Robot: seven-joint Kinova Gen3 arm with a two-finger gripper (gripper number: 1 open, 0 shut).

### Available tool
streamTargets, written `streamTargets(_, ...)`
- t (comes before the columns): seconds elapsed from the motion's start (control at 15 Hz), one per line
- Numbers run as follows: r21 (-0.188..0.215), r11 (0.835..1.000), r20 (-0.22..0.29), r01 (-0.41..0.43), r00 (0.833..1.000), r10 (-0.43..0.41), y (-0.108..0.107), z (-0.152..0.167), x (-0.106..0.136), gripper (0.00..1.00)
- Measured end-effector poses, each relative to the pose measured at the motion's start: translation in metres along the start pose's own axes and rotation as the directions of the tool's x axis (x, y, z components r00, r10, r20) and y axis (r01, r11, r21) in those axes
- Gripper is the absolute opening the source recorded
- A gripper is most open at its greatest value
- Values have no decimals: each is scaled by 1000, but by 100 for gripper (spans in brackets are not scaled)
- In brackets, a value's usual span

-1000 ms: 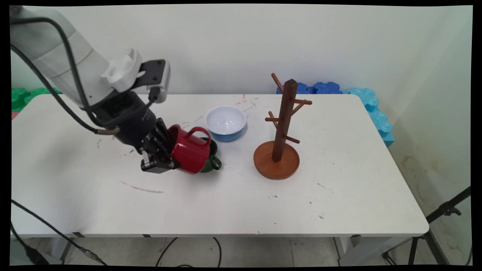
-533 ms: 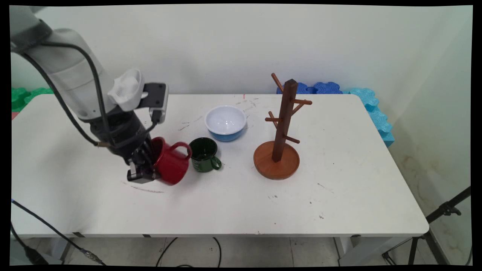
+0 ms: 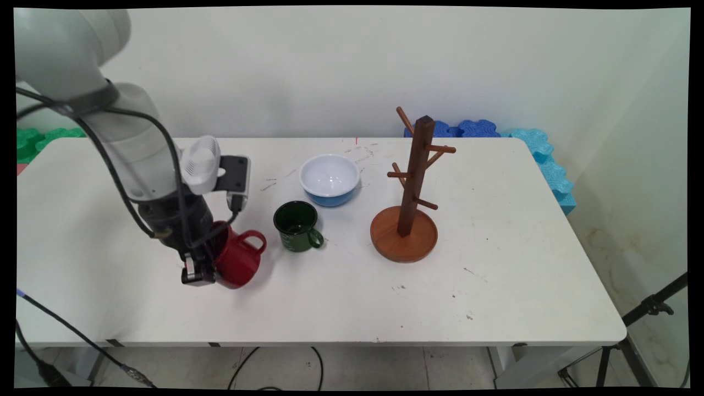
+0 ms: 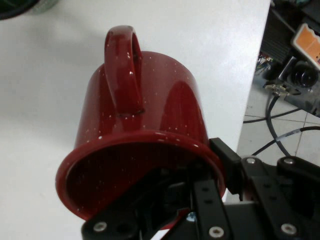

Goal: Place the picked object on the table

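My gripper is shut on the rim of a red speckled mug, one finger inside and one outside. The mug hangs tilted at the table's near left, low over the surface, handle toward the right. In the hand view the red mug fills the middle, its handle on top and its open mouth toward the camera, with my gripper clamped on the rim at the lower right. A green mug stands upright just right of the red one, apart from it.
A white bowl with a blue outside sits behind the green mug. A wooden mug tree with bare pegs stands on its round base right of centre. Blue foam blocks lie behind the table; green ones at far left.
The gripper has carried the red mug left and toward the near edge, lowering it and moving it away from the green mug, which now shows in full.
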Motion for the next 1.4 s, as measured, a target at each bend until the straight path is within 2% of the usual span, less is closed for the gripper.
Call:
streamTargets(0.47, -8, 1000, 43, 7, 999, -7, -4, 31, 21, 0)
streamTargets(0.93, -17, 1000, 35, 5, 999, -5, -4, 46, 46, 0)
streamTargets(1.0, -18, 1000, 32, 5, 999, -4, -4, 47, 49, 100)
streamTargets(1.4, -20, 1000, 9, -5, 1000, 5, -4, 51, 64, 100)
